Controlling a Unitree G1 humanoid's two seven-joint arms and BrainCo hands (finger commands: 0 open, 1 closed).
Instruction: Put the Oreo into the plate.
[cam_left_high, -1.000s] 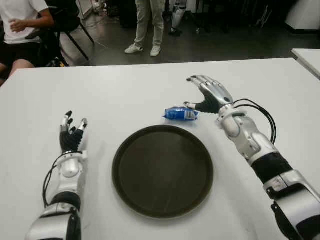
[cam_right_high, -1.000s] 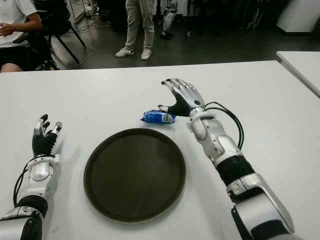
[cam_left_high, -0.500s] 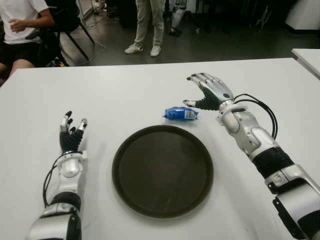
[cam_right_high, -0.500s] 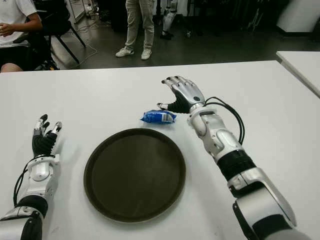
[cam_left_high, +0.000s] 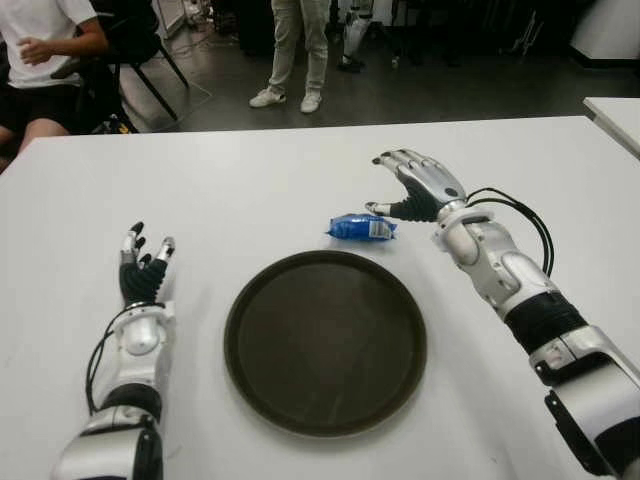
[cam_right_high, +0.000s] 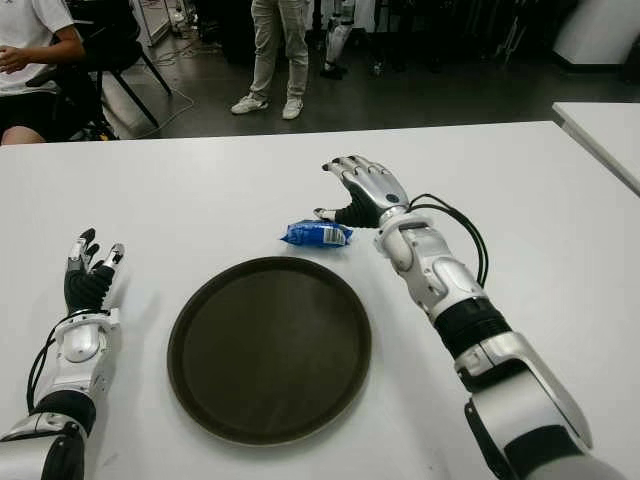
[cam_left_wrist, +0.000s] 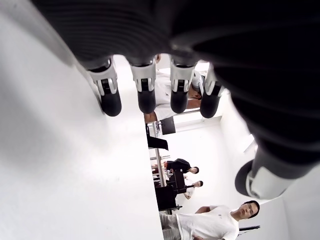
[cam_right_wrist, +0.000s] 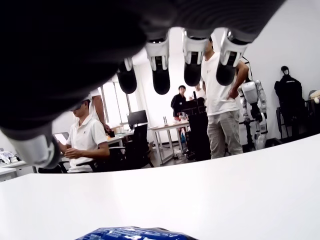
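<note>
Now my right hand (cam_left_high: 415, 188) hovers open just right of the Oreo pack (cam_left_high: 361, 227), which lies on the counter (cam_left_high: 250, 190) beyond the plate (cam_left_high: 325, 340). Lower first, then close across its width. Left hand (cam_left_high: 143, 268) open, left of plate.

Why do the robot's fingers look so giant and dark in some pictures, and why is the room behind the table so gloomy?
In both wrist views the camera sits right behind the fingers, so they loom large, dark against the bright room. In the eye views, light falls on the white table, while the floor behind stays dim. The round dark brown plate shows only a faint sheen; the blue Oreo packet reads clearly.
</note>
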